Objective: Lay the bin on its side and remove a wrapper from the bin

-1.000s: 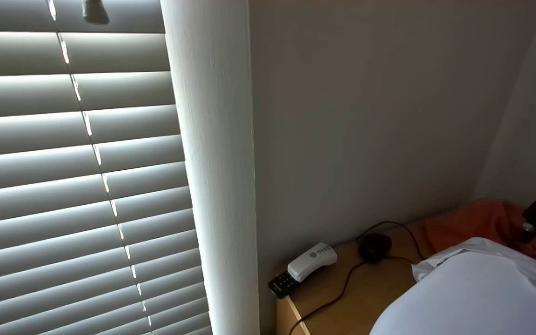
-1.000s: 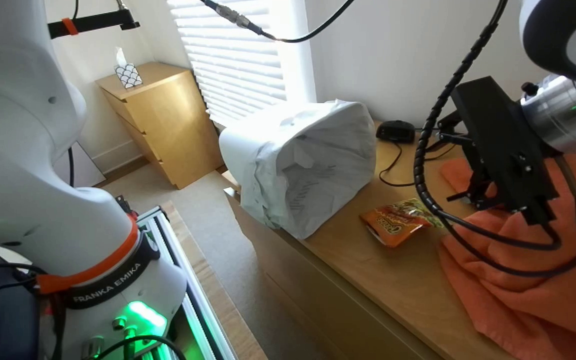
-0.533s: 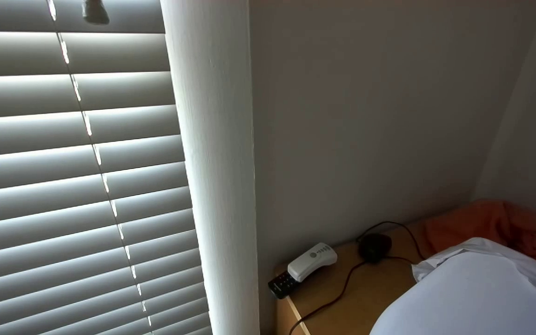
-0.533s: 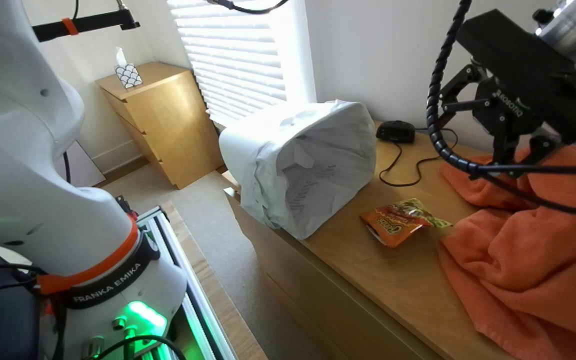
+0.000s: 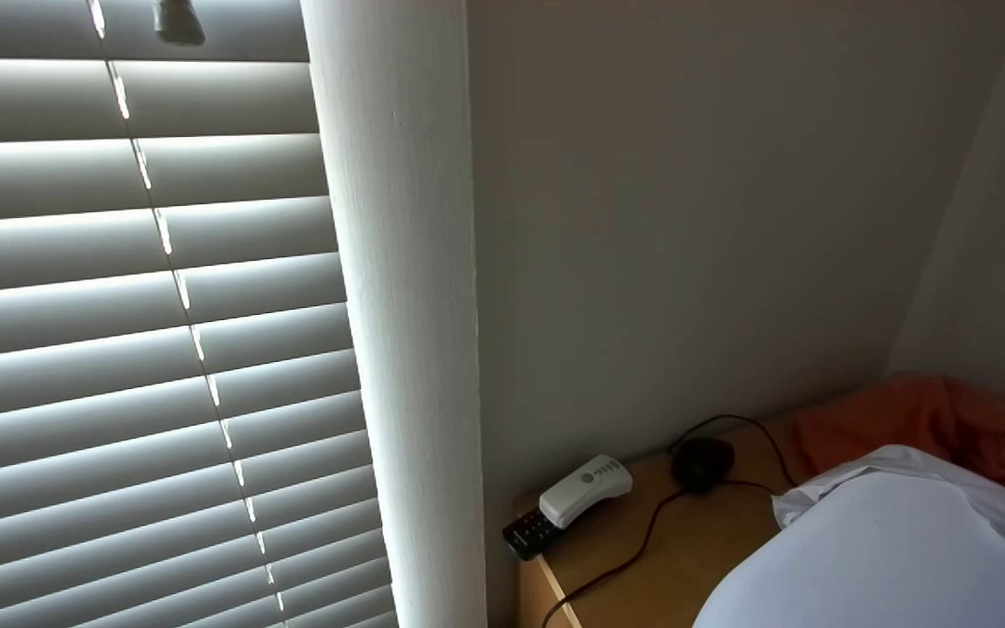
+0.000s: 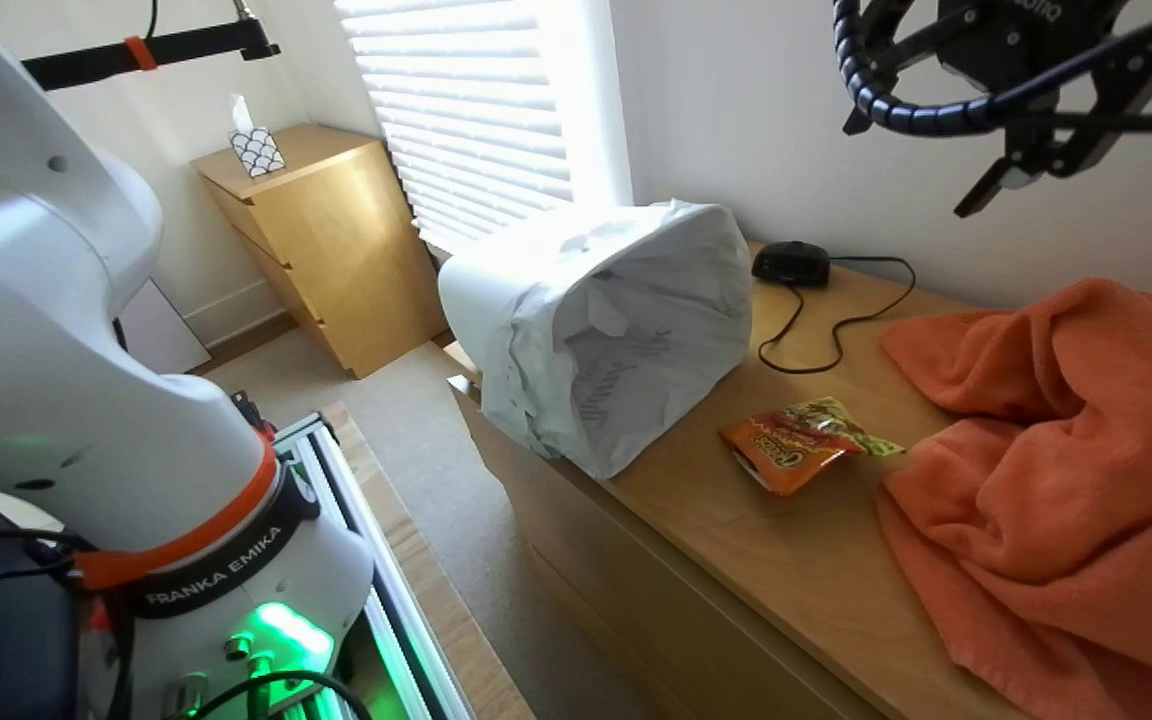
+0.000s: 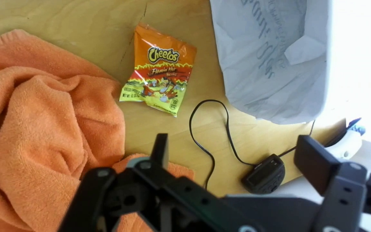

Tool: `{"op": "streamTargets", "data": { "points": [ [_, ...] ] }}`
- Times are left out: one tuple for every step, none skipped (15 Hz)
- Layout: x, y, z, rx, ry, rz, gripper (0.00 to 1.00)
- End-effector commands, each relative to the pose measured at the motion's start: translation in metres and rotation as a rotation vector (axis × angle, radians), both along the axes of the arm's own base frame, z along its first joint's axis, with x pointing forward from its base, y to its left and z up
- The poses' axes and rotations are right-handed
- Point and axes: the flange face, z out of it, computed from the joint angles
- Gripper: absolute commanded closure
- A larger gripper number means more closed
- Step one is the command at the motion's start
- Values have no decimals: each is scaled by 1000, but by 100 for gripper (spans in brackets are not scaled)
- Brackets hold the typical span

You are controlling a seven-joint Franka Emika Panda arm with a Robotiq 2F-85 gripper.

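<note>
Up over the tabletop [image 6: 806, 560], claw [image 7: 233, 149] spread and empty; wrapper [image 7: 161, 71] lies outside the sideways bin [image 6: 506, 290], so I'd pull away without bumping it.

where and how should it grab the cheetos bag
Probably across the middle of the Cheetos bag, straight from above, with the jaws on its two long sides. It lies printed face up on the wooden top and is narrower across than end to end. The bin is off one long side and the orange towel close to the bag's yellow end, so coming in low looks tighter.
</note>
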Motion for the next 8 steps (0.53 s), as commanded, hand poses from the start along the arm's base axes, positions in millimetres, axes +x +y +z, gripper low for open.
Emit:
{"op": "streamTargets", "data": {
  "points": [
    [-23,23,31,-36,-30,27,0],
    [-28,27,38,-42,-43,37,0],
    [-31,34,46,-46,-46,47,0],
    [-37,38,52,-45,-52,62,0],
    [-41,44,59,-38,-66,63,0],
    [-44,50,64,-4,-90,47,0],
    [-25,36,57,-31,-77,58,0],
    [-29,41,63,-29,-87,62,0]
  ]
}}
